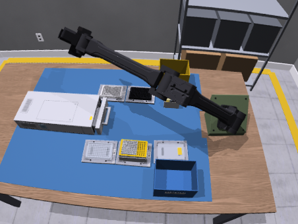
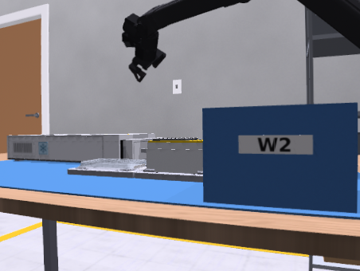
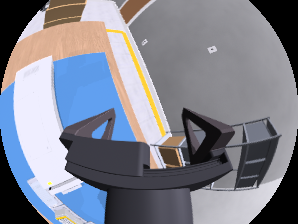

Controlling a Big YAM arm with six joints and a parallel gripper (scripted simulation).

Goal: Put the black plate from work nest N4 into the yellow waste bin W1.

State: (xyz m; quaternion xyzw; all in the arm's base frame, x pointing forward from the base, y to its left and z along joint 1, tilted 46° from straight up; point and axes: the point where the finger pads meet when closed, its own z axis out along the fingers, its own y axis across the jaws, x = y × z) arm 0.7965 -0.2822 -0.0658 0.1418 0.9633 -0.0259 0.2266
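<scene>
The black plate (image 1: 140, 93) lies in its grey nest in the back row on the blue mat, right of a white-grey plate (image 1: 113, 91). The yellow bin W1 (image 1: 175, 69) stands upright at the back of the bench, partly hidden by my arm. My gripper (image 1: 64, 33) is high in the air over the back left of the bench, far from the plate and the bin. It also shows in the exterior view (image 2: 146, 68). In the wrist view the fingers stand wide open with nothing between them.
A long white instrument box (image 1: 59, 112) lies at the left. The front row holds a clear plate (image 1: 99, 150), a yellow plate (image 1: 133, 148) and a nest with a small yellow part (image 1: 171, 151). The blue bin W2 (image 1: 175, 178) stands at the front. The arm's green base (image 1: 227, 113) is at the right.
</scene>
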